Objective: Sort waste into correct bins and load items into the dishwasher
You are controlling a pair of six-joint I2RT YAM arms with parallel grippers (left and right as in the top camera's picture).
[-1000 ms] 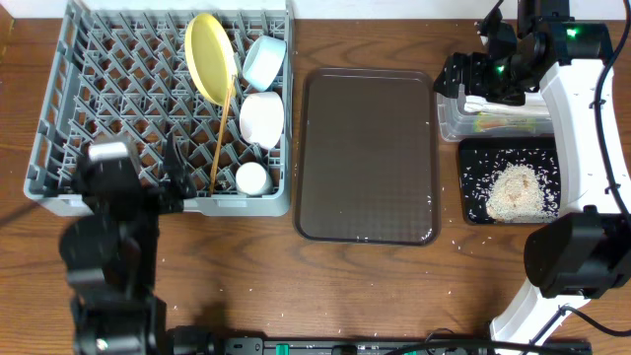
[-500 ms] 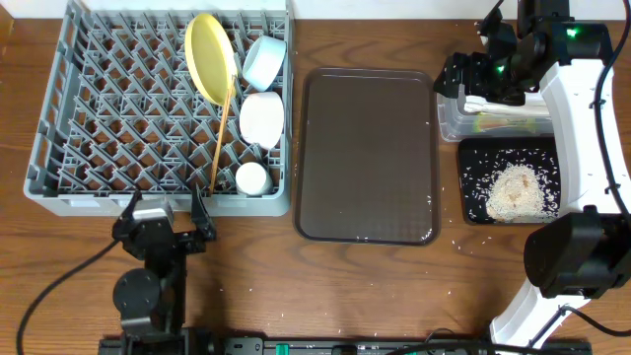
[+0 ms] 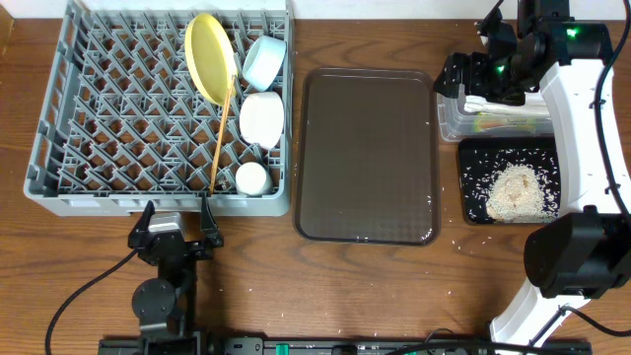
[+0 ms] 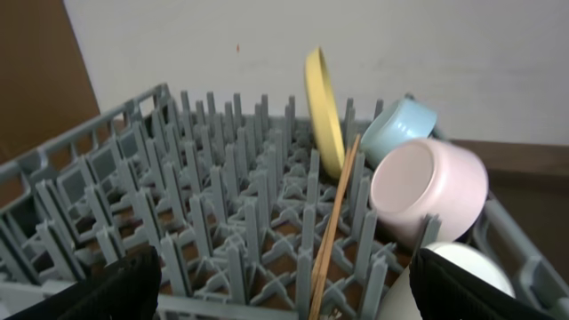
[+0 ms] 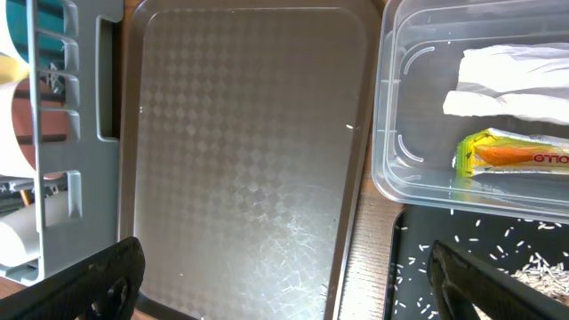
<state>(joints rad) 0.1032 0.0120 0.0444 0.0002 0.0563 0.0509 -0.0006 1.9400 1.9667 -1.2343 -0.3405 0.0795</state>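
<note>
The grey dish rack [image 3: 99, 108] holds the yellow plate [image 3: 210, 54], light blue bowl [image 3: 263, 61], white bowl [image 3: 262, 118], white cup [image 3: 252, 178] and chopsticks [image 3: 222, 133]. My left gripper [image 3: 177, 215] is open and empty in front of the rack's near edge [image 4: 178, 196]. My right gripper [image 3: 480, 79] is open and empty above the left end of the clear tub [image 5: 418, 116]. The tub holds the napkin [image 5: 516, 80] and the wrapper [image 5: 516, 158]. Rice [image 3: 515, 190] lies in the black tray [image 3: 473, 158].
The dark brown serving tray [image 3: 367, 153] lies between rack and bins, with nothing on it but a few grains. Stray rice grains dot the table near the tray's front right corner. The right arm's white links stand along the table's right edge.
My left arm has come down in front of the rack's near edge. The right arm has not moved.
</note>
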